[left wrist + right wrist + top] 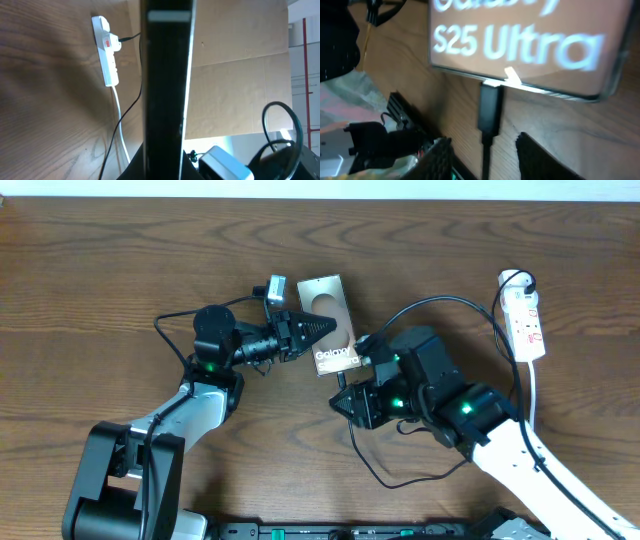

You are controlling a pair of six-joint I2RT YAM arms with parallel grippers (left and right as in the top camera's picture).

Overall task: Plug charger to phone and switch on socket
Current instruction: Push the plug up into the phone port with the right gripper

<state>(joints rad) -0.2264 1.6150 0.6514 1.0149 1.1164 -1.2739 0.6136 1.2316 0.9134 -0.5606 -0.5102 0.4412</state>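
Left tool (318, 326) first: it's clamped tight on the near edge of the phone (345, 345), and that looks like a bracing grip, holding the slab up in the air so it can't shift when something pushes against its end. The phone reaches away from that tool, toward the other one. At the phone's far end, the charger (490, 107) has its connector tip sitting in the port, cable trailing straight back. The right tool (481, 145) is just behind the connector, fingers parted either side of the cable and gripping nothing, but the plugging-in doesn't look done. Well off to this tool's right lies the socket (526, 315), the charger's plug already in it. Its red switch is still left to press; can't tell if it's on.
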